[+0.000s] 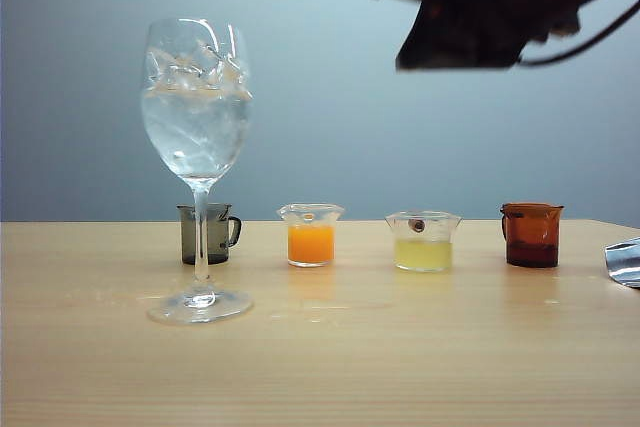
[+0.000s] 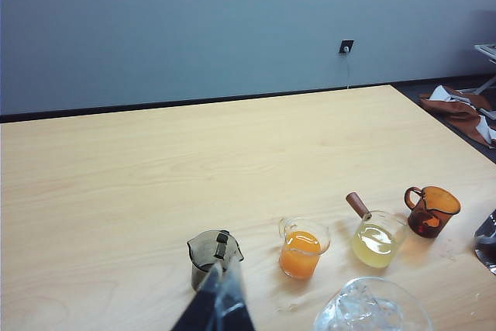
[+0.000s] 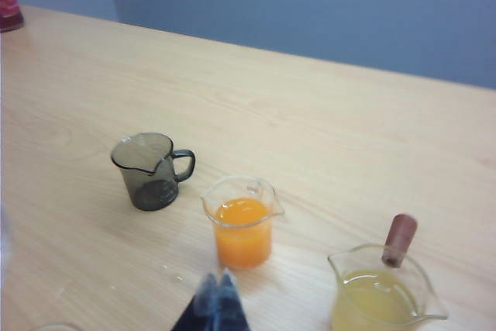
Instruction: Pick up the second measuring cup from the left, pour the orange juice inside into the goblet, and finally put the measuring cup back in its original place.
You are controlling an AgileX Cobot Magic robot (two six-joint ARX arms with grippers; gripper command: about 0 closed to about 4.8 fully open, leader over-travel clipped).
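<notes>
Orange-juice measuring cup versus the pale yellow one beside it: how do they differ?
The second measuring cup holds opaque orange juice and has a small clear side handle. The yellow cup holds pale, translucent liquid, looks wider, and carries a brown stick handle. Both are clear, lipped and upright on the table.

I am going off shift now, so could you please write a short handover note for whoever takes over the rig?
Right gripper: shut, empty, up in the air to the right of the small clear measuring cup of orange juice.
Left gripper: looks shut, empty, above the smoky grey cup.
The tall clear stemmed goblet stands on the wooden table in front of the grey cup, holding ice and clear liquid.
Done: nothing; the orange cup stands full, second from the left in the row.
Left: grasp, pour, return.
</notes>
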